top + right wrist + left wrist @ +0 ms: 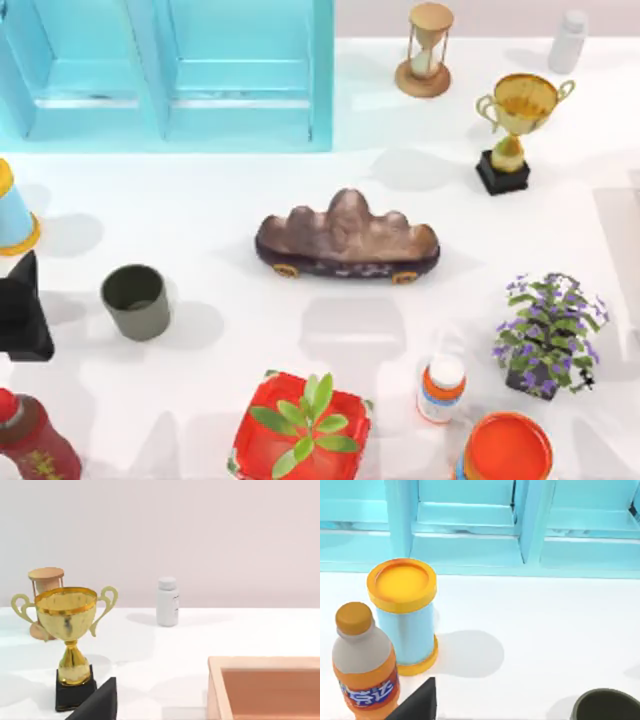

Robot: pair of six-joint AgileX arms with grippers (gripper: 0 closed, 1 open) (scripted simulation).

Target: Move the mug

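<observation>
Top view: mug [136, 301] stood upright on the white table [210, 215], left of the brown rock-shaped ornament [347, 240], open mouth up. Left gripper [22, 310] sat at the table's left edge, just left of the mug and apart from it; can't tell how its fingers stood. Blue cylindrical container [14, 214] was behind the gripper, a red bottle [32, 438] in front of it. Light-blue cabinet [170, 70] stood behind the ornament to the left; hourglass [427, 50], gold trophy [518, 125] and white bottle [568, 42] behind it to the right. In front of the ornament: red-potted green plant [301, 425], small white-capped bottle [441, 386], orange-lidded container [505, 448], purple-flowered plant [548, 333].

Left wrist view: mug rim [606, 705] showed at the frame edge, well apart from the blue container and an orange soda bottle [364, 667]. One dark finger [417, 702] was visible; state can't be told.

Right wrist view: trophy, hourglass, white bottle and a wooden box [265, 687] showed. One dark finger [97, 702] of the right gripper; state can't be told.
</observation>
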